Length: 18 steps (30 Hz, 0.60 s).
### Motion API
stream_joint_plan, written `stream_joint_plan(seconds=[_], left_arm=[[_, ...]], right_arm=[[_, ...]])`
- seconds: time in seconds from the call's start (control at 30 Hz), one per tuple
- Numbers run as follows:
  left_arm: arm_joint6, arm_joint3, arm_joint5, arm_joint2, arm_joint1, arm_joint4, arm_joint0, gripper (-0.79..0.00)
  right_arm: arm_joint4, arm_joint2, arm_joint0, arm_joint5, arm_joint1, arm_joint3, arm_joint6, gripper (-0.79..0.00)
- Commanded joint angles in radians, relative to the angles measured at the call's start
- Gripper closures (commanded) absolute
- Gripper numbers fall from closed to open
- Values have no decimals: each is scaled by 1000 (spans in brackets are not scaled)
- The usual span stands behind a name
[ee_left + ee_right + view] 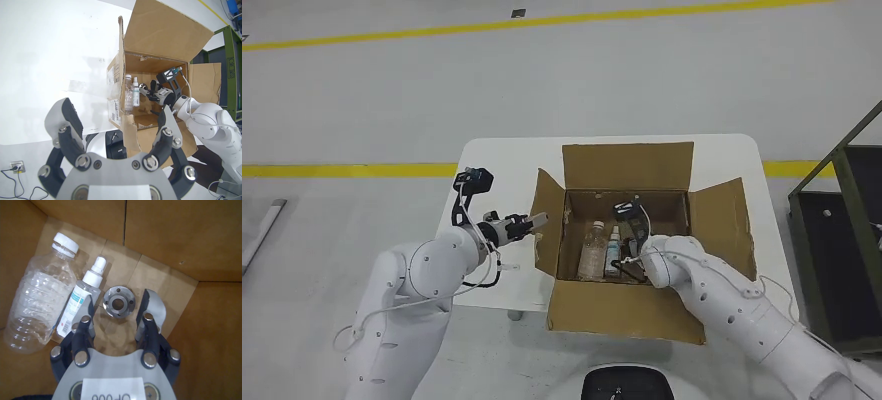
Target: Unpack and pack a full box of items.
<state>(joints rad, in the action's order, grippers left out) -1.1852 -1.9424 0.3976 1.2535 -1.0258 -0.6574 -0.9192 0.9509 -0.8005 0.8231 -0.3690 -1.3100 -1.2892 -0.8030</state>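
An open cardboard box [712, 225] stands on the white table [502, 160]. On its floor lie a clear plastic bottle [37, 298], a white spray bottle [83, 298] beside it, and a round metal flange [119, 303]. My right gripper [118, 296] is down inside the box, open, with one finger on either side of the flange and nothing gripped. From the left wrist view, that same right gripper [146, 91] is next to the flange [142, 86]. My left gripper [115, 106] is open and empty, held outside the box by its left flap [542, 215].
A dark green framed cart [842, 250] stands just past the table's right edge. The box's flaps are spread out on all sides, and the left flap [128, 123] is torn along its edge. Bare table lies left of the box.
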Motion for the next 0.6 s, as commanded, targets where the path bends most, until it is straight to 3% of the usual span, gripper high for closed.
stream_joint_plan(seconds=[0.0,0.1,0.2,0.23,0.27,0.33,0.43,0.57], left_arm=[[1,0,-2,-1,0,0,1,-785],[1,3,-4,-2,0,5,1,-785],[1,9,-11,-14,-2,8,7,-785],[1,9,-13,-18,-2,11,10,-785],[3,10,-14,-22,-3,12,14,-785],[3,16,-14,-27,-4,13,20,-785],[3,24,-16,-35,-5,16,27,-785],[5,29,-18,-42,-7,20,31,-785]], right_arm=[[-13,-50,22,8,11,-74,0,-785],[-51,-163,78,-3,35,-236,-29,-785],[-74,-288,162,9,61,-436,-48,-711],[-83,-336,194,13,69,-502,-44,-653],[-102,-386,224,24,76,-566,-33,-443],[-130,-498,289,48,88,-668,16,-240],[-194,-668,388,92,99,-763,133,0],[-277,-893,514,115,104,-788,311,0]])
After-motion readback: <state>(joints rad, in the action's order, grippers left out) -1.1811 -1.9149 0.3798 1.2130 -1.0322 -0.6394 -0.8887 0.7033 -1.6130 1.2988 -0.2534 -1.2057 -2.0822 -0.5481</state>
